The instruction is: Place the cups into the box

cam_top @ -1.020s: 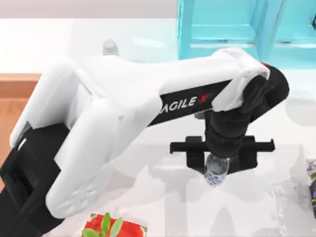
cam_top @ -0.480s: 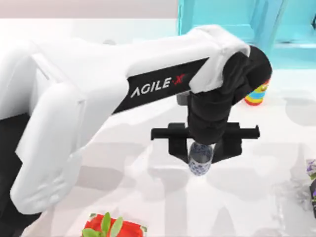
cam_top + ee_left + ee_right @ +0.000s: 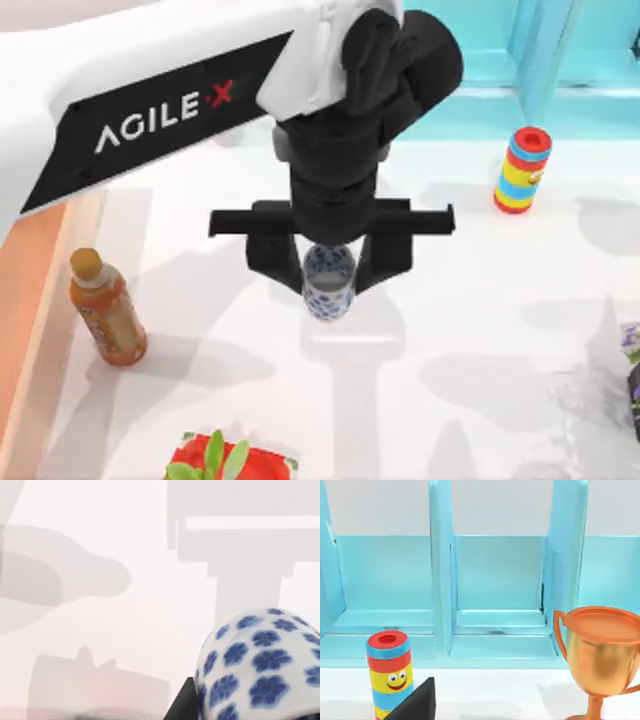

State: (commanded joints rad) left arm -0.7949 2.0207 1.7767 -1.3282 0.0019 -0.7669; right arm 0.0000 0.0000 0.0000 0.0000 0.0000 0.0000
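A slim white cup with a blue floral pattern (image 3: 328, 291) hangs above the white table, a little left of the middle. My left gripper (image 3: 330, 276) is shut on it from above, one black finger on each side. In the left wrist view the same cup (image 3: 260, 665) is close up, with the bare tabletop under it. Part of the orange-brown wooden box (image 3: 25, 330) runs along the table's left edge, well to the left of the cup. Part of my right gripper (image 3: 417, 702) is seen in the right wrist view, facing the shelf.
An orange tea bottle (image 3: 105, 312) stands just right of the box wall. A striped cylinder (image 3: 522, 170) (image 3: 390, 672) stands at the back right before the turquoise shelf (image 3: 520, 50) (image 3: 495, 580). A gold trophy (image 3: 602, 655) stands near it. A red packet (image 3: 235, 462) lies at the front.
My left arm has carried the floral cup leftward, from right of the middle toward the box side. The tea bottle, the box wall and the whole striped cylinder are now uncovered.
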